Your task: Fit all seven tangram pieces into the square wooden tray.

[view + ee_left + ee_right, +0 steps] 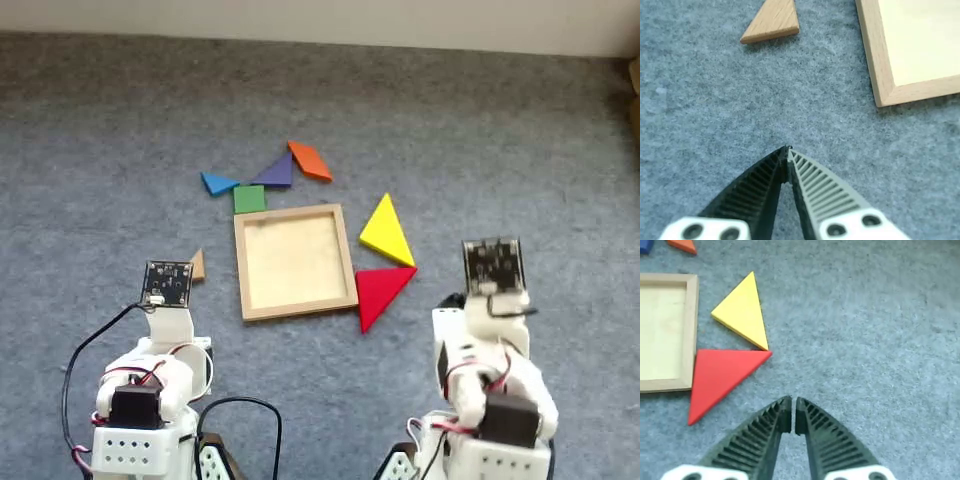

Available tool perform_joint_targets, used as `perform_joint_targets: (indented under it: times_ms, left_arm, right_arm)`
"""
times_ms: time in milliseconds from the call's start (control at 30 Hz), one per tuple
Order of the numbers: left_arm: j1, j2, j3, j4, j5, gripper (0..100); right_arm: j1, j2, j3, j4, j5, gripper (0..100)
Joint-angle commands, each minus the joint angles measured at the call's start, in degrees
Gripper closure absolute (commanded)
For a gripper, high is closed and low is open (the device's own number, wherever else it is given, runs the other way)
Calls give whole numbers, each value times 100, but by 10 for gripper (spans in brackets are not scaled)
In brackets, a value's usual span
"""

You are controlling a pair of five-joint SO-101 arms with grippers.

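The square wooden tray (pixel 297 307) lies mid-table with nothing in it. Behind it are a blue triangle (pixel 217 183), a purple triangle (pixel 275 172), an orange parallelogram (pixel 310 160) and a green square (pixel 249 198). To its right, a yellow triangle (pixel 385 230) and a red triangle (pixel 380 290) touch at a corner. A tan wooden triangle (pixel 772 22) lies left of the tray rim (pixel 867 50). My left gripper (pixel 786 150) is shut over bare carpet, short of that triangle. My right gripper (pixel 792 402) is shut and holds nothing, just right of the red triangle (pixel 720 375) and yellow triangle (pixel 742 312).
Grey carpet covers the whole table. The left arm (pixel 168 285) stands near-left of the tray, partly over the tan triangle, and the right arm (pixel 493 265) near-right. Black cables loop by the left base (pixel 240 405). Open carpet stretches to the far left and far right.
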Motion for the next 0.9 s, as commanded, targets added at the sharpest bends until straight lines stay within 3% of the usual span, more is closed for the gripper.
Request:
perform_joint_targets:
  times_ms: [0,233,367,567,733,867]
  left_arm:
    - [57,-215,92,26,-18,994]
    - [57,-215,92,26,-18,994]
    - [57,-215,92,26,-18,994]
    - [57,-215,92,26,-18,994]
    - [57,-215,92,26,-18,994]
    - [57,-215,92,26,-18,994]
  right_arm:
    - [-391,1833,-1209,31,70,958]
    - [-1103,4040,-2325,-4,-1336,803]
    - [-1516,4945,-2888,-22,-2136,781]
    - [-1895,6229,-3820,-22,-1442,778]
    - [-2114,7495,-4831,-13,-1336,772]
    - [-2299,8576,-5613,4,-1327,675]
